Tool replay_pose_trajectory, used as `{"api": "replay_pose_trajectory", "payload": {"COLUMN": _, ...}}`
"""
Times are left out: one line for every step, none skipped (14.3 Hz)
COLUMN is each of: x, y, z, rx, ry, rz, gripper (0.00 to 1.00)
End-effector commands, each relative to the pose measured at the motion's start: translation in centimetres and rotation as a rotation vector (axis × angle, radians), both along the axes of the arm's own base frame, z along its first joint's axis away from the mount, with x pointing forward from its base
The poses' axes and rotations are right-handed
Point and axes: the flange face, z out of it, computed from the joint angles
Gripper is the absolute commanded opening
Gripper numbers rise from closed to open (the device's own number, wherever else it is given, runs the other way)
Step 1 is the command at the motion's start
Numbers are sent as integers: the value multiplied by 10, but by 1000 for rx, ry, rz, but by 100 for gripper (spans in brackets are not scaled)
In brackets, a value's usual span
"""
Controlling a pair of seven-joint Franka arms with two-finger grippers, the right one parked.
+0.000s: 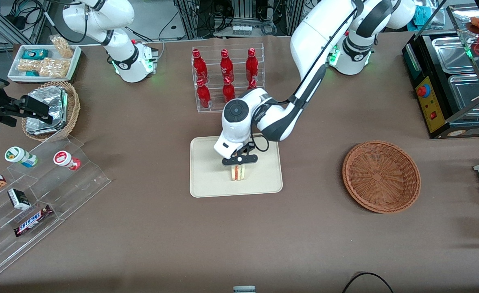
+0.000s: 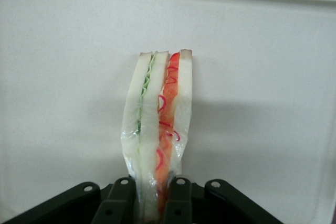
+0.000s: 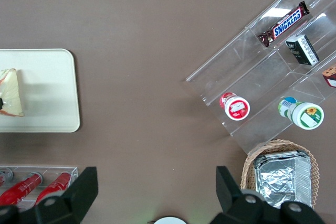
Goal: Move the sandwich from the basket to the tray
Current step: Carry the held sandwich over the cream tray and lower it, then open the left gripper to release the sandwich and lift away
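My gripper (image 1: 239, 166) is over the tray (image 1: 206, 179), jaws pinching the sandwich (image 1: 238, 172) by its upper edge. Wrist view confirms it: both fingers (image 2: 178, 203) press the clear wrap, one on each bread face, with the sandwich (image 2: 157, 135) hanging edge-on toward the tray (image 2: 63, 77) surface.

The basket (image 1: 381, 176) sits well apart, to the right of the tray in the front view, and shows nothing in it. Carry looks done; the step in hand is the set-down and release.

Notes for doing it well:
- The wedge looks low over the tray, near the middle and well inside the rim. I cannot tell whether its lower edge touches yet. The shadow close under it suggests nearly so.
- Descend slowly until the lower edge rests; soft bread will squash if I press on.
- It stands on a thin edge. Freed upright, it will likely tip onto one bread face. There is room on the tray either way, so a topple should stay inside the rim.
- Spread the jaws evenly, fully clear of the wrap. The film is crinkled round my pads and could cling, dragging the sandwich up with me.
- Rise straight, no sideways sweep.

Bottle rack (image 1: 227, 77) stands farther from the front camera than the tray; no concern for a vertical exit.
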Motion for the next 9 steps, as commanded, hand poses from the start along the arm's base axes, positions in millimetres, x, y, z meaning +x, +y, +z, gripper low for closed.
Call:
{"api": "replay_pose_trajectory", "payload": {"x": -6, "y": -13, "z": 1, "rx": 0, "ry": -1, "rz": 58, "gripper": 97}}
{"api": "replay_pose_trajectory", "payload": {"x": -5, "y": -14, "z": 7, "rx": -6, "ry": -2, "rz": 86, "gripper": 100}}
{"api": "replay_pose_trajectory", "payload": {"x": 0, "y": -17, "z": 23, "rx": -21, "ry": -17, "rz": 93, "gripper": 100}}
{"api": "replay_pose_trajectory", "payload": {"x": 2, "y": -17, "z": 42, "rx": -30, "ry": -29, "rz": 91, "gripper": 100}}
{"api": "replay_pose_trajectory", "payload": {"x": 6, "y": -11, "z": 58, "rx": -24, "ry": -32, "rz": 94, "gripper": 100}}
{"api": "replay_pose_trajectory", "payload": {"x": 14, "y": 2, "z": 80, "rx": -16, "ry": -37, "rz": 99, "gripper": 100}}
{"api": "replay_pose_trajectory", "payload": {"x": 17, "y": 15, "z": 99, "rx": 18, "ry": -24, "rz": 71, "gripper": 100}}
{"api": "replay_pose_trajectory", "payload": {"x": 12, "y": 27, "z": 118, "rx": 57, "ry": -7, "rz": 10, "gripper": 100}}
{"api": "replay_pose_trajectory", "payload": {"x": 18, "y": 45, "z": 129, "rx": 78, "ry": 19, "rz": 18, "gripper": 100}}
